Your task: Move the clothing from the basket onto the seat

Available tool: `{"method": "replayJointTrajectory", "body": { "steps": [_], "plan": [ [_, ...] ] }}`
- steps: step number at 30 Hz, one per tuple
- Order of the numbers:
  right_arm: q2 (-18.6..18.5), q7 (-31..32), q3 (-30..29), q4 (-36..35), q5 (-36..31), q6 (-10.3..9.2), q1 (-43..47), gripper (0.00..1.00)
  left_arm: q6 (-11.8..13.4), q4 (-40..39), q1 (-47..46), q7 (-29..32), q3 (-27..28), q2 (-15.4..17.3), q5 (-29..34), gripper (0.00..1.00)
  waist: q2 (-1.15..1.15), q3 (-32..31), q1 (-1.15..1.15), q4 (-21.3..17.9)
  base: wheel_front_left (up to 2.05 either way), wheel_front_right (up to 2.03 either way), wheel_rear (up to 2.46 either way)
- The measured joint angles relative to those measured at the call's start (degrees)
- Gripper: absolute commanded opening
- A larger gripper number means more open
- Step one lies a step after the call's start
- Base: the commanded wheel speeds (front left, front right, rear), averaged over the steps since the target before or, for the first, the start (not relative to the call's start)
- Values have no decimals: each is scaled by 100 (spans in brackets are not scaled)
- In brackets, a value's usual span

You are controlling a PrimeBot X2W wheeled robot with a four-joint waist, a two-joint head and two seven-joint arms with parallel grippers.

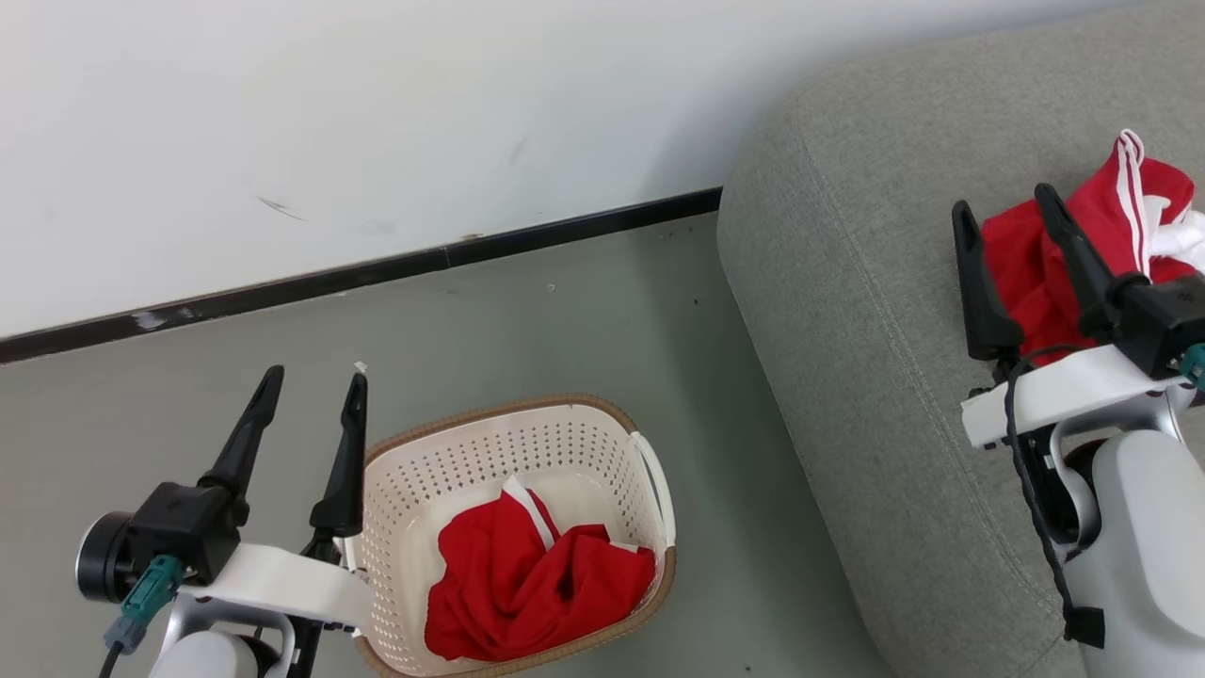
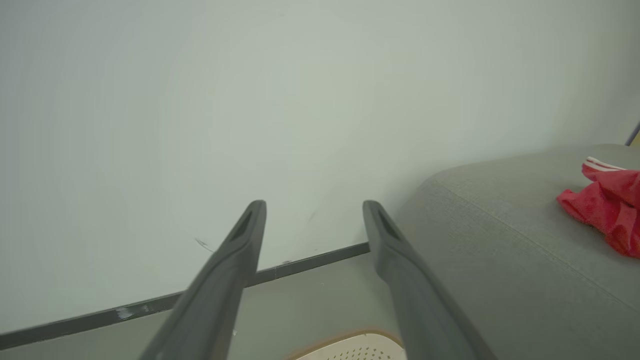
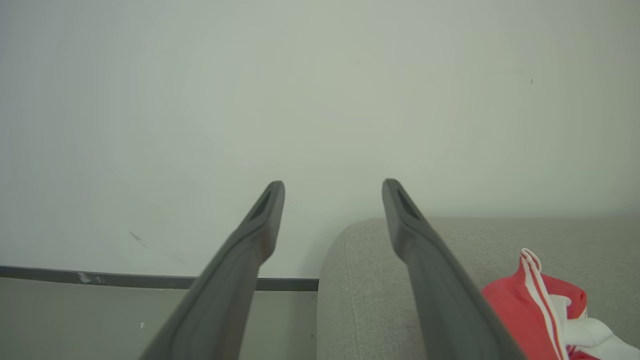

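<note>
Left gripper [image 1: 314, 377]: fingers spread wide, empty, hovering just beside the laundry basket [image 1: 490, 414] at its left rim

Right gripper [image 1: 1003, 200]: fingers spread wide, empty, over the grey sofa [image 1: 866, 330], near a red striped garment [image 1: 1130, 202] lying on the cushion

Second red garment [image 1: 527, 593] lies crumpled inside the basket, which stands on the floor [image 1: 584, 311]

Risks, as judged: a pinch on one fold only lets fabric trail and snag the perforated wall, tipping or dragging the light basket; a release near the sofa's rounded edge could let the cloth slide to the floor
</note>
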Motion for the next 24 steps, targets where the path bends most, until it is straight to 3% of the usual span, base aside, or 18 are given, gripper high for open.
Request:
{"method": "replayJointTrajectory", "body": {
  "steps": [8, 24],
  "plan": [
    [108, 0, -15, -153, -89, 0, 439, 100, 202, 215, 392, -210, 298, -51, -167, 100, 0, -270, 0, 320, 0, 0, 0],
    [235, 0, -69, -489, -122, 0, 1724, 100, 222, 623, 828, -363, 328, -216, -331, 100, 0, -873, 0, 824, 0, 0, 0]
  ]
}}
